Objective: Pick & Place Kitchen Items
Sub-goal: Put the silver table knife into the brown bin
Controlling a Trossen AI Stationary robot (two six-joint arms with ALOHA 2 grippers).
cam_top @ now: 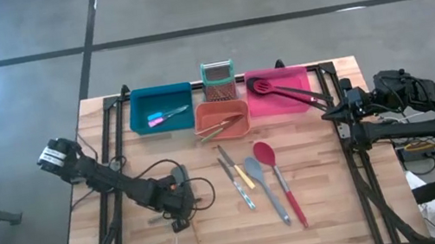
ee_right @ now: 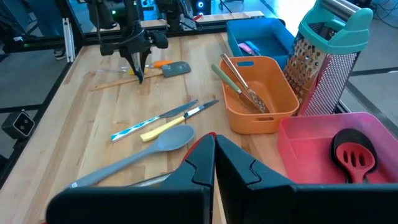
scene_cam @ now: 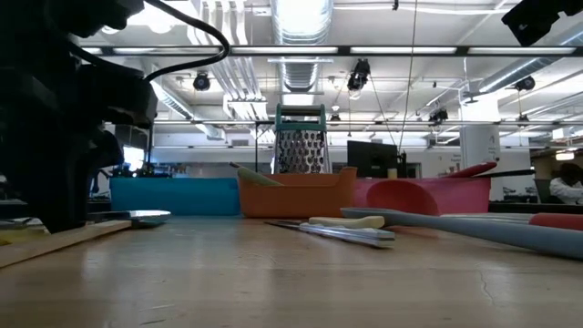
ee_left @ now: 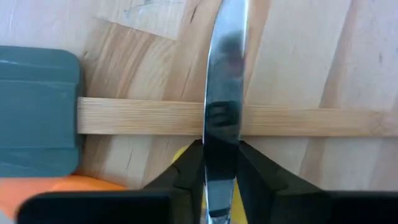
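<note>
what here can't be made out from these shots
- Left claw, high view: what lies under it is hidden by the arm.
- Metal knife, left wrist view: both ends cut off by the picture's edges.
- Blue bin contents, high view: too small to identify.
- Red spoon, low view: cut off at the edge.

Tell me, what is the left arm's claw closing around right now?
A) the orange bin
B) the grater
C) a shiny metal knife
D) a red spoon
C: in the left wrist view, the left gripper has its dark fingers pressed against both sides of a shiny metal knife lying across a wooden stick.
</note>
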